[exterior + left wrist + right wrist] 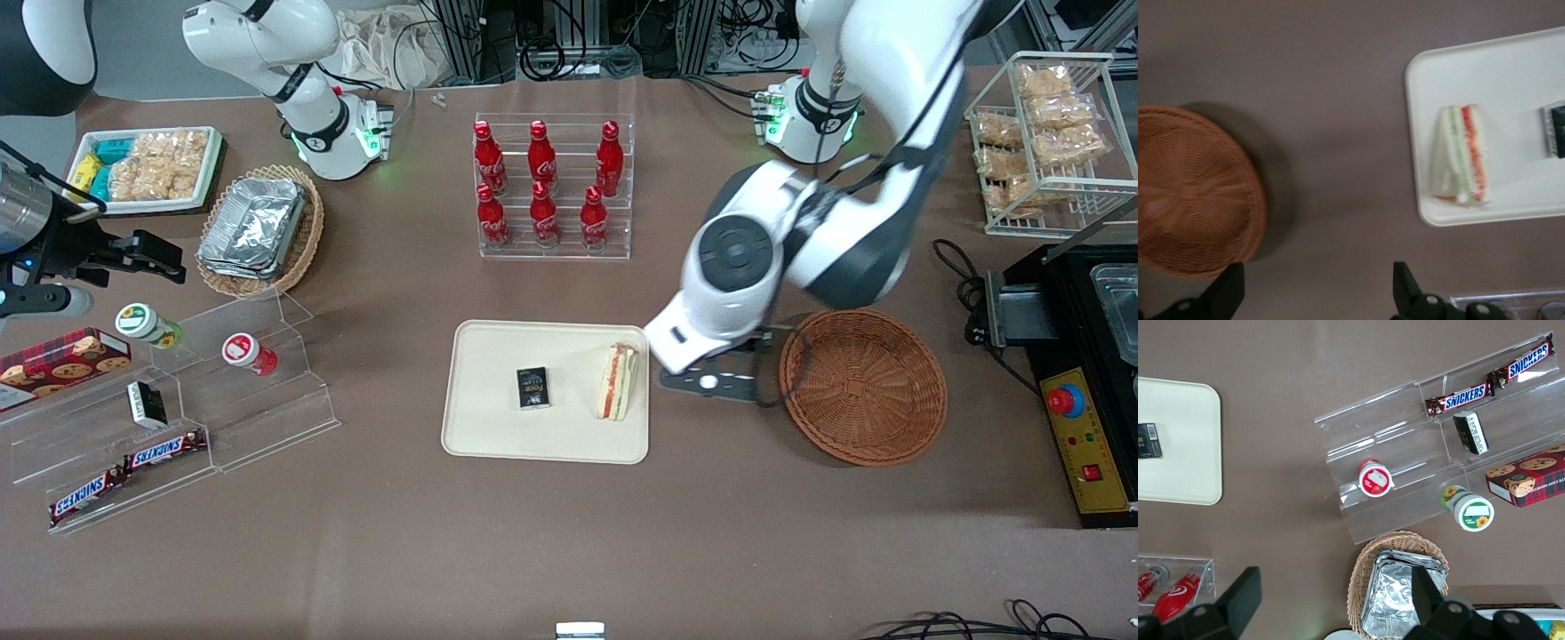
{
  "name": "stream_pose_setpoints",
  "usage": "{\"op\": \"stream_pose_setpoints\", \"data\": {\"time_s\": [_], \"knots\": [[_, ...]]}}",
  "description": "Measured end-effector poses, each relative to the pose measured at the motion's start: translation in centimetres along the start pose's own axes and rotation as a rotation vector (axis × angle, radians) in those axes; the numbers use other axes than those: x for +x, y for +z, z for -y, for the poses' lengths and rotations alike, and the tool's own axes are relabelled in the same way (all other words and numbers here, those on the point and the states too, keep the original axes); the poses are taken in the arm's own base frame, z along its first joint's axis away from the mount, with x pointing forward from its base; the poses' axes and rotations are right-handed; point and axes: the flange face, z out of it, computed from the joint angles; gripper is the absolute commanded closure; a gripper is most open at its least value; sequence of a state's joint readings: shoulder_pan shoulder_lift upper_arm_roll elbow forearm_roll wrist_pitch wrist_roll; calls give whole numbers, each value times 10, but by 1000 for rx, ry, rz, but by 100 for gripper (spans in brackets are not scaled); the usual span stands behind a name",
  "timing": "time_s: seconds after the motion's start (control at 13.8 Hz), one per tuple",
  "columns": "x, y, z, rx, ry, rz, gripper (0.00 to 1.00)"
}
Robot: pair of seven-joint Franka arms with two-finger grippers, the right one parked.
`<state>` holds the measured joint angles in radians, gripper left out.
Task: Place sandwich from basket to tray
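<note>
The sandwich [617, 382] lies on the tray [498, 440], at the tray's edge nearest the basket [862, 387] — the basket itself sits on the table toward the working arm's end, apart from the tray. A small box [532, 388] lies on the tray too, beside the sandwich toward the parked arm's end, the two not touching. The gripper [1317, 293] hangs over the bare table between tray and basket, fingers spread, nothing between them. The bottle rack [553, 187] stands farther from the front camera than the tray — the stepped stand [178, 418] lies toward the parked arm's end.
</note>
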<state>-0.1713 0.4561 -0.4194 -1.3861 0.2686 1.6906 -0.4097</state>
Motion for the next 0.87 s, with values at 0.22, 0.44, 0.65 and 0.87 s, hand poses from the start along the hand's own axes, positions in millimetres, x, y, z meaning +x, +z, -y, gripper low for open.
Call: {"op": "stream_pose_setpoints", "data": {"time_s": [0.22,0.44,0.65,0.87], "knots": [[-16,-49,83,41,-75,12,0],[-31,-74,146,51,-158,29,0],[-46,-93,165,67,-160,37,0],[-65,-117,189,58,-127,35,0]]}}
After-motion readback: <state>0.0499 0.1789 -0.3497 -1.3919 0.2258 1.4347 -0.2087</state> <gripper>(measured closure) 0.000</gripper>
